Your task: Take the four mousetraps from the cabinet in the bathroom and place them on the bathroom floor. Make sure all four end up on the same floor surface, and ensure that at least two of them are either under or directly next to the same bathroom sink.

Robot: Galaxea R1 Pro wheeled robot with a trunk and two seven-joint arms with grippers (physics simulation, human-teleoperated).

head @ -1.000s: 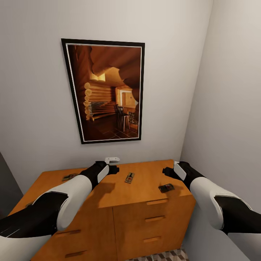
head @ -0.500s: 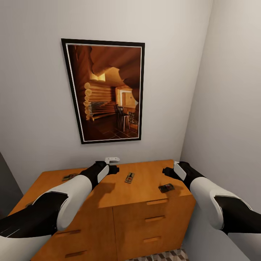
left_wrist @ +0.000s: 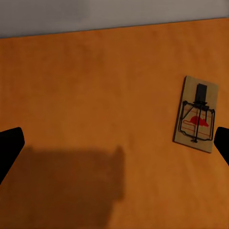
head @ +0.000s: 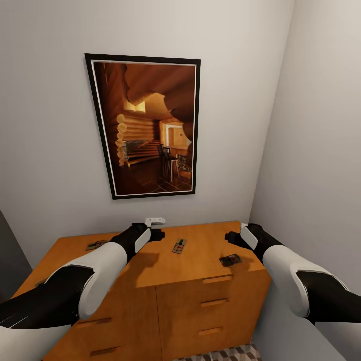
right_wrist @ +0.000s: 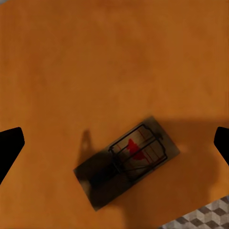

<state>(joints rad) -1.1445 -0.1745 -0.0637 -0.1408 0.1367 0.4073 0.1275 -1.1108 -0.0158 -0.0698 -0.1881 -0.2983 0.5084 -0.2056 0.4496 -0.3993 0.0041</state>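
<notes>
Hovering spread wide over the cabinet point(head: 150, 271) surface, the right gripper point(right_wrist: 114, 143) has a mousetrap point(right_wrist: 127, 161) beneath it, long axis running 2 to 8 o'clock, while the left gripper point(left_wrist: 114, 143), equally spread, sees another mousetrap point(left_wrist: 196, 114) toward 3 o'clock.

Domestic room, corner of a home bathroom. Evidence: plain pale walls; framed log-cabin interior picture point(head: 148, 125) hung above a low orange-brown wooden cabinet point(head: 200, 301) with bar handles; cube-patterned floor tiles point(head: 225, 355) at its foot.
</notes>
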